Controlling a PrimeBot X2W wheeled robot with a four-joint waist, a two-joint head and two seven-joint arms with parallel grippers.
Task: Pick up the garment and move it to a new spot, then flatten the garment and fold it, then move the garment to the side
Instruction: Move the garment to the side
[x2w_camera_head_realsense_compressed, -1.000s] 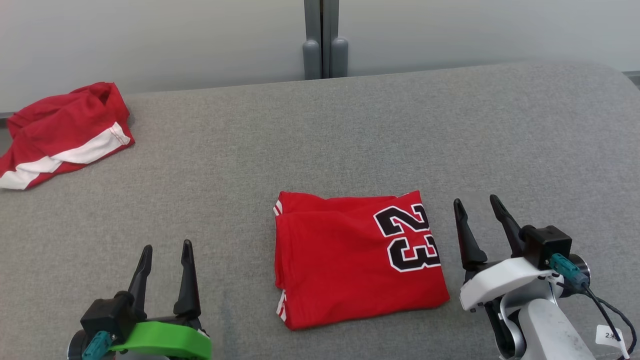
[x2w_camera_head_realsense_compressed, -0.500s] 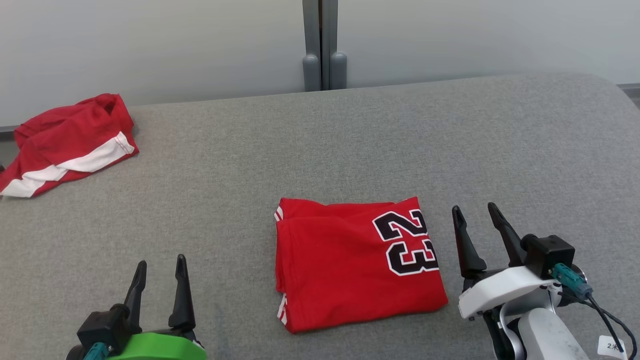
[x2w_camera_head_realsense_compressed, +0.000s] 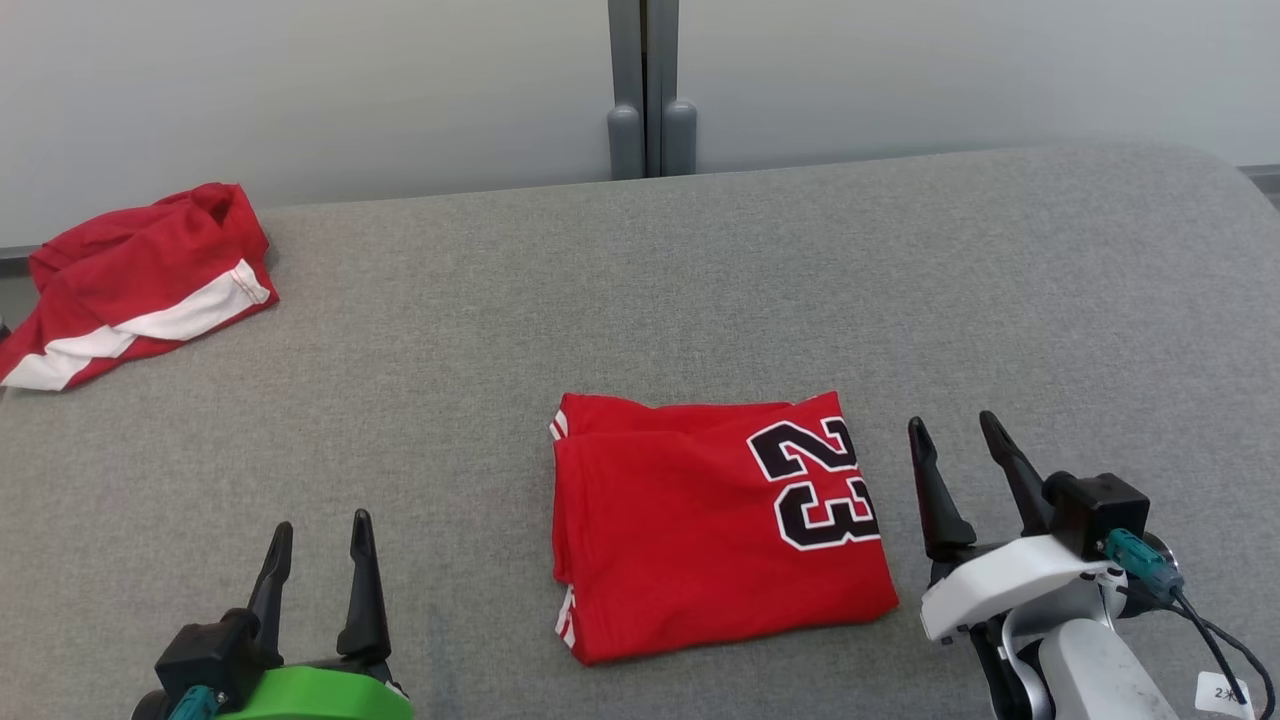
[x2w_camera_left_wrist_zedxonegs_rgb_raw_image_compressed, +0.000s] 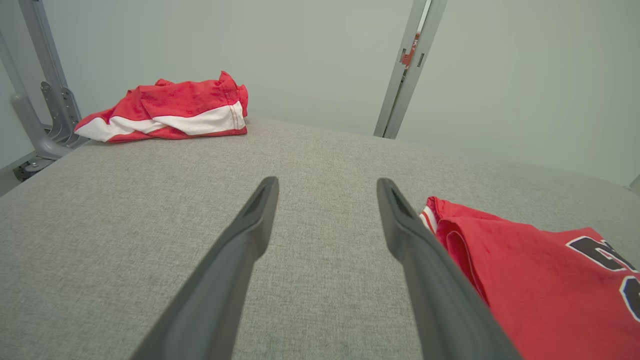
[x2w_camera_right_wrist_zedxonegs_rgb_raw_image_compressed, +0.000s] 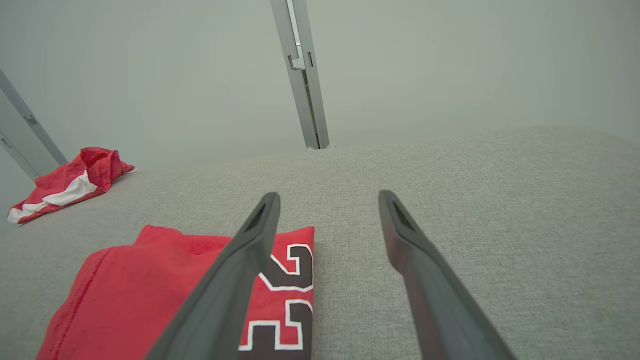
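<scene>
Fingers (x2w_camera_head_realsense_compressed: 365, 585) gape empty, left gripper (x2w_camera_head_realsense_compressed: 321, 520) and right gripper (x2w_camera_head_realsense_compressed: 951, 420) — jersey (x2w_camera_head_realsense_compressed: 690, 530) between (red cloth (x2w_camera_head_realsense_compressed: 130, 270) beyond).

Layout: jersey (x2w_camera_head_realsense_compressed: 720, 525) is lying mid-table, crumpled garment (x2w_camera_head_realsense_compressed: 130, 275) is lying off at 10 o'clock.
The jersey is sitting on the table (x2w_camera_head_realsense_compressed: 640, 290), toward the near edge; the crumpled garment is lying at the table's far left corner, well apart from it. The left gripper (x2w_camera_head_realsense_compressed: 322, 522) is hanging at the jersey's 8 o'clock, apart; the right gripper (x2w_camera_head_realsense_compressed: 951, 421) is hanging just beside its 3 o'clock edge. A post (x2w_camera_head_realsense_compressed: 645, 90) is standing behind the table at 12 o'clock.
</scene>
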